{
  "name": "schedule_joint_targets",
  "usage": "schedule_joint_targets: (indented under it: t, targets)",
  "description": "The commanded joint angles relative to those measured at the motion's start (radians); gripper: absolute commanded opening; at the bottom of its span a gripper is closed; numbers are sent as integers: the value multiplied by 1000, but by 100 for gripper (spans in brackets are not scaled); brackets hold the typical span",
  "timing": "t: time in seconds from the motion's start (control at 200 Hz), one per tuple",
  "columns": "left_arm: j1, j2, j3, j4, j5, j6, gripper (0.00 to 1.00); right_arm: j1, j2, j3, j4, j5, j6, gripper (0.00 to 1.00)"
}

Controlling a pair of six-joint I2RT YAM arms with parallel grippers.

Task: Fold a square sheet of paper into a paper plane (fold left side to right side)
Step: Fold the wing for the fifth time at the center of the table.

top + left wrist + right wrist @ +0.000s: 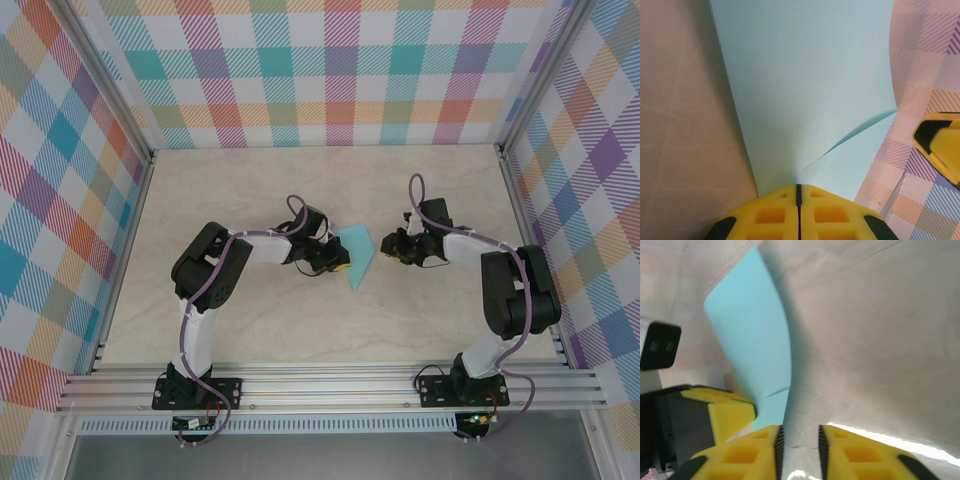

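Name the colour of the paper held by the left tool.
The paper is plain turquoise, unmarked; clearest in the left wrist view.

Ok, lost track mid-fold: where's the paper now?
Top view: the turquoise paper is mid-table, pinched by the left end effector, with the right end effector just right of it.

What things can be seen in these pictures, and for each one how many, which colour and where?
sheet of paper: one, turquoise, partly folded, at the middle of the table, between the two grippers.
table: one, pale wood grain, under everything.
walls: three, pastel checked pattern, at the left, far and right sides.
frame rails: several, silver metal, along the near edge, by the arm bases.
left gripper: one, yellow and black, shut on the sheet's edge.
right gripper: one, yellow and black, jaws slightly apart, beside the sheet, holding nothing.
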Motion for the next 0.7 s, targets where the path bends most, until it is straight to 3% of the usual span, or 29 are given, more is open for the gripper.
schedule_joint_targets:
  t: [0.0,0.215,0.695]
  targets:
    - [-8,33,1,-70,-50,15,5,4,13,-17,-22,-16,-7,20]
    - [-8,31,-1,-71,-51,13,5,7,108,-14,74,-126,56,18]
    - [-8,29,3,-74,-53,15,5,41,173,2,204,-244,110,19]
